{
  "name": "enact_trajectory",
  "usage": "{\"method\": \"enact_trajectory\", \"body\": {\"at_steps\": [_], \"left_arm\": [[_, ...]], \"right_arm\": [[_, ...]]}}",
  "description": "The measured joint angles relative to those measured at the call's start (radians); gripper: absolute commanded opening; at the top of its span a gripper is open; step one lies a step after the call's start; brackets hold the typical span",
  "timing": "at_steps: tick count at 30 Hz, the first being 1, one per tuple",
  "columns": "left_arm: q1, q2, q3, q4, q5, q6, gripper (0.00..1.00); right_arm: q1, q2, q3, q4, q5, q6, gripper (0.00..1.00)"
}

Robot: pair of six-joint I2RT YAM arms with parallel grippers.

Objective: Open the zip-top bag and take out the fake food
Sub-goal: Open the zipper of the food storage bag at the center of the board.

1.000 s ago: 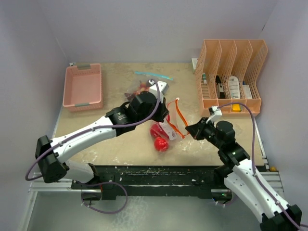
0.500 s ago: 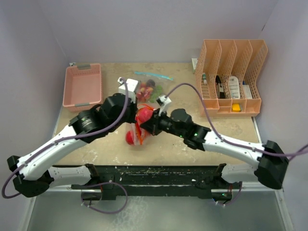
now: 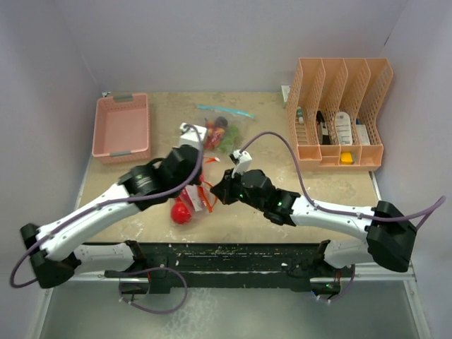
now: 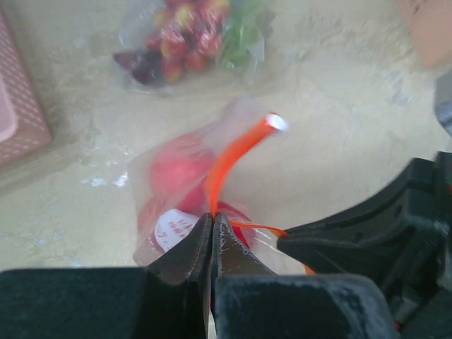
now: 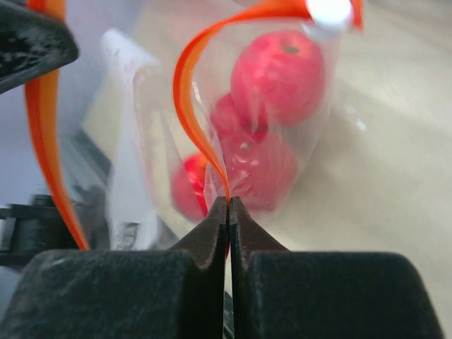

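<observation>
A clear zip-top bag with an orange zip strip hangs between my two grippers, just above the table near its front edge. It holds round red apple-like balls, and one ball sags at the bottom. My left gripper is shut on one side of the orange strip. My right gripper is shut on the other side of the strip. The mouth of the bag is spread between them. The bag also shows in the left wrist view.
A second clear bag of mixed toy fruit with a teal zip lies behind; it also shows in the left wrist view. A pink tray stands at the back left. An orange file rack with small items stands at the back right.
Both grippers have carried the bag left. The right arm has swung in from the right. The bag still hangs at about the same height, with a ball sagging at its bottom.
</observation>
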Motion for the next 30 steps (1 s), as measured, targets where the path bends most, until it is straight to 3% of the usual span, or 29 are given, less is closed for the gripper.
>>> {"method": "enact_trajectory", "body": {"at_steps": [6, 13, 15, 19, 22, 25, 30], "left_arm": [[0.004, 0.219, -0.112, 0.167, 0.077, 0.021, 0.0], [0.004, 0.26, -0.129, 0.32, 0.18, 0.023, 0.0], [0.004, 0.269, -0.128, 0.354, 0.2, 0.022, 0.0], [0.004, 0.294, -0.128, 0.383, 0.225, 0.022, 0.0], [0.004, 0.298, -0.128, 0.383, 0.236, 0.021, 0.0], [0.004, 0.298, -0.131, 0.399, 0.246, 0.021, 0.0], [0.004, 0.298, -0.134, 0.417, 0.262, 0.019, 0.0]], "right_arm": [[-0.011, -0.105, -0.146, -0.16, 0.141, 0.058, 0.0], [-0.043, -0.3, -0.256, -0.332, 0.268, 0.158, 0.0], [-0.059, -0.313, -0.283, -0.365, 0.285, 0.182, 0.13], [-0.069, -0.332, -0.293, -0.452, 0.324, 0.216, 0.49], [-0.069, -0.38, -0.26, -0.518, 0.369, 0.212, 0.59], [-0.069, -0.434, -0.194, -0.543, 0.395, 0.182, 0.53], [-0.069, -0.453, -0.118, -0.462, 0.381, 0.117, 0.16]]}}
